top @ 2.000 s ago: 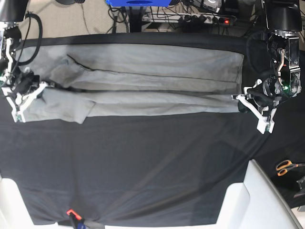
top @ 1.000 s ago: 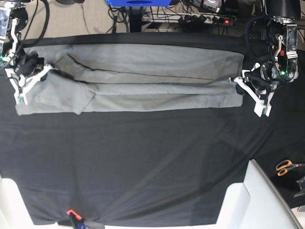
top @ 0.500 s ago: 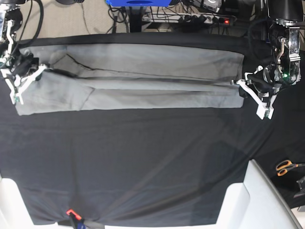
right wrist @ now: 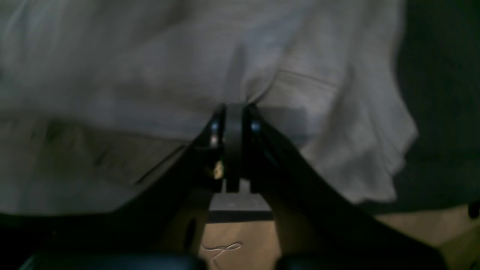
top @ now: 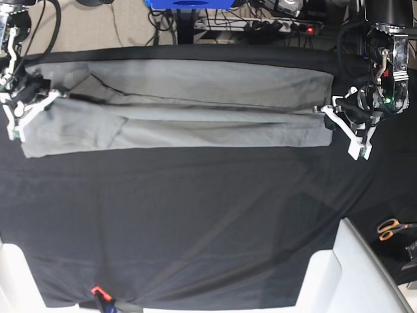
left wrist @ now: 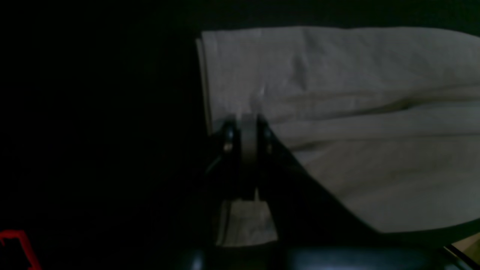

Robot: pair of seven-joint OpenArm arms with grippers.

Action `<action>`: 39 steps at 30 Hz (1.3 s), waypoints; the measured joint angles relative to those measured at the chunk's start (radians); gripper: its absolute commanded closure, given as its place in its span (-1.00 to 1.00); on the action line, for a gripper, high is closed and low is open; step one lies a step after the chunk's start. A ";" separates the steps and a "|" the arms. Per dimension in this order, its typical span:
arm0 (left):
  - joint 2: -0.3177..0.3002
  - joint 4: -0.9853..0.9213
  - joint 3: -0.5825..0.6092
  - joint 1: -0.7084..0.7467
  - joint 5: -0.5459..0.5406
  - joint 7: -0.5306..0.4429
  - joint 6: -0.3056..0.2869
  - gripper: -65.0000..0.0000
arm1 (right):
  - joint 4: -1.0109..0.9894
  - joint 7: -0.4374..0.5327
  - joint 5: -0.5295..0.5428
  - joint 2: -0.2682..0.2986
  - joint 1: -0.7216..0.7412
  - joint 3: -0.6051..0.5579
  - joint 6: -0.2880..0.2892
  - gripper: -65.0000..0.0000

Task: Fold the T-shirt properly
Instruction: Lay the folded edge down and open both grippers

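Left wrist view: the left gripper point(left wrist: 248, 129) has its jaws pressed together on a fold at the hem end of the grey T-shirt point(left wrist: 356, 112); the cloth runs off to the right over the dark counter point(left wrist: 93, 131), its edge doubled in layers beside the jaws
Right wrist view: the right gripper point(right wrist: 234, 120) has its jaws nearly together with a pinch of T-shirt point(right wrist: 131, 75) fabric gathered between them; a sleeve hangs in loose ripples at right, tan floor point(right wrist: 232, 240) showing below
Base view: the T-shirt point(top: 195, 107) lies stretched in a long folded band across the far side of the counter point(top: 195, 222), which is draped in black cloth; the left gripper point(top: 329, 114) grips its end at picture right, the right gripper point(top: 32, 101) its sleeve end at picture left
Base view, margins: orange-handled scissors point(top: 391, 229) lie at the right edge; a power strip point(top: 287, 26) sits on the floor beyond the counter
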 measured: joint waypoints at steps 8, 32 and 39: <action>0.000 0.001 -0.004 0.006 0.000 0.000 0.003 1.00 | 0.002 0.000 -0.005 -0.010 -0.015 0.009 -0.067 0.01; 0.142 0.035 -0.570 0.077 0.007 0.138 -0.516 -0.62 | 0.072 0.185 0.000 -0.064 -0.070 0.084 -0.063 0.01; 0.148 -0.262 -0.579 0.048 0.011 0.001 -0.505 -0.62 | 0.072 0.227 -0.006 -0.087 -0.097 0.084 -0.064 0.01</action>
